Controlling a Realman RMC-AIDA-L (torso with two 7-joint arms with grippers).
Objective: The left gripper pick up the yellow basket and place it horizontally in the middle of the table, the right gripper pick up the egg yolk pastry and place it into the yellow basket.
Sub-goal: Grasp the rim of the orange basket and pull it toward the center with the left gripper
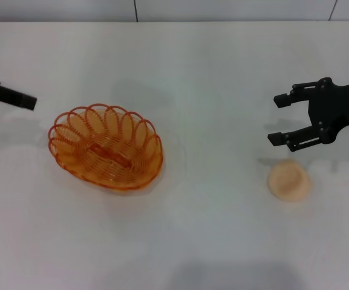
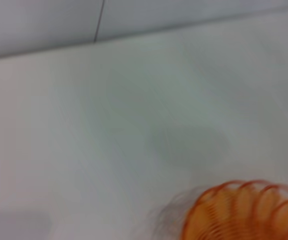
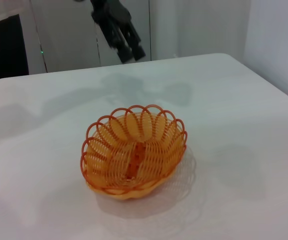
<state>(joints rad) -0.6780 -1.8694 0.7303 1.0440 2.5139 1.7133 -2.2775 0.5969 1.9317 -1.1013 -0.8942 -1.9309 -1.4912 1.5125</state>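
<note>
The yellow basket [image 1: 104, 147] stands upright and empty on the white table [image 1: 210, 78], left of the middle. It also shows in the left wrist view [image 2: 243, 212] and the right wrist view [image 3: 134, 155]. My left gripper [image 1: 28, 101] hovers at the far left, behind and apart from the basket, holding nothing. In the right wrist view the left gripper [image 3: 132, 52] shows two fingers and is open. The egg yolk pastry [image 1: 289, 180] lies on the table at the right. My right gripper [image 1: 275, 119] is open and empty, just behind the pastry and a little above it.
The table's back edge meets a grey wall [image 1: 162, 9]. In the right wrist view, a dark opening lies by the table's left edge [image 3: 263, 82].
</note>
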